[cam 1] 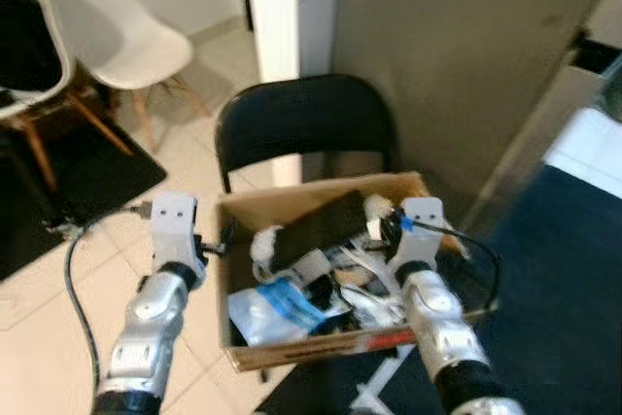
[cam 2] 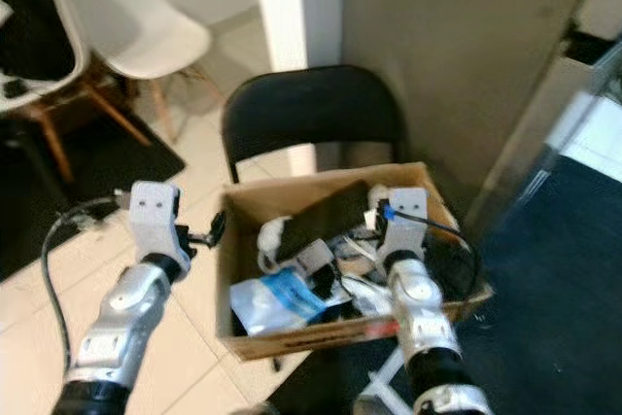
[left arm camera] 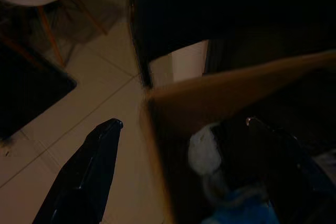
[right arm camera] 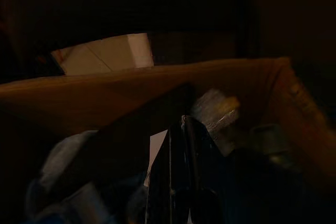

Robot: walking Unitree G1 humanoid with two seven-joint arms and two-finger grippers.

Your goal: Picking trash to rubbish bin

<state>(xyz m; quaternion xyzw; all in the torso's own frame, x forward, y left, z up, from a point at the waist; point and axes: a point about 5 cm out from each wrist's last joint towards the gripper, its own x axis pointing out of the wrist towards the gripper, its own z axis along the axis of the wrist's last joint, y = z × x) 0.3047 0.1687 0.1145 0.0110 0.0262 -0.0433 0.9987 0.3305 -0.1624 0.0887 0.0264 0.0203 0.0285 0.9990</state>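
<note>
Two grippers flank a cardboard box (cam 1: 243,209) of trash on a black folding chair (cam 1: 301,123). The left gripper (left arm camera: 181,124), fingers spread wide, straddles the box's left wall above pale floor tiles (cam 1: 39,337). The right gripper (right arm camera: 185,129), fingers pressed together, hangs over wrappers (cam 1: 282,303) inside.

A cardboard box (cam 1: 292,203) of trash (cam 1: 282,303) sits on the chair (cam 1: 303,123).

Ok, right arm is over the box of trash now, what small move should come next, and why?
Probably open the right gripper and lift it clear. Its fingers look closed together above the trash inside the cardboard box; the left gripper is open, straddling the box's left wall.
</note>
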